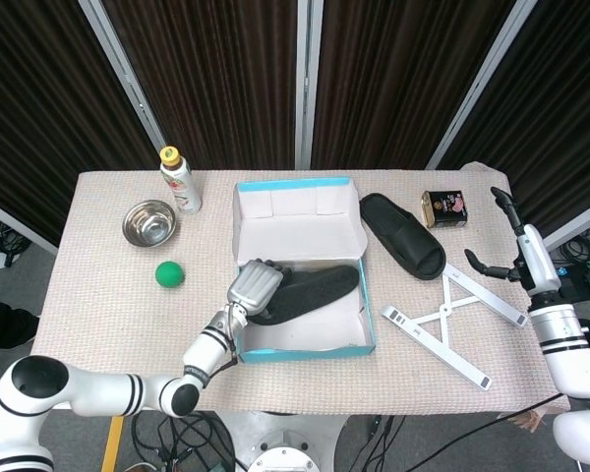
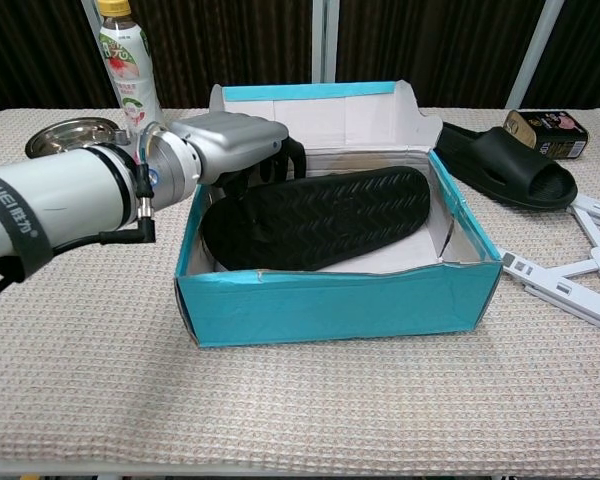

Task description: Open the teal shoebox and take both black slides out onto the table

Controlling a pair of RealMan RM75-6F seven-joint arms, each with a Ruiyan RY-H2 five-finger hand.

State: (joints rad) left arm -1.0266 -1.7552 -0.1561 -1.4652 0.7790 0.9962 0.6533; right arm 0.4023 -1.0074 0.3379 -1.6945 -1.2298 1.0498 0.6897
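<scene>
The teal shoebox (image 1: 305, 350) (image 2: 330, 300) stands open mid-table, its lid flipped up at the back. One black slide (image 1: 310, 290) (image 2: 320, 215) lies in it sole up, tilted against the left wall. My left hand (image 1: 256, 287) (image 2: 235, 140) reaches in from the left, fingers curled over that slide's left end, gripping it. The other black slide (image 1: 403, 234) (image 2: 500, 165) rests on the table right of the box. My right hand (image 1: 501, 236) hovers at the table's far right edge, fingers apart, holding nothing.
A drink bottle (image 1: 180, 180) (image 2: 126, 62), a steel bowl (image 1: 149, 222) (image 2: 65, 135) and a green ball (image 1: 169, 274) sit left of the box. A dark tin (image 1: 443, 208) (image 2: 545, 128) and a white folding stand (image 1: 452, 315) (image 2: 570, 275) lie to the right.
</scene>
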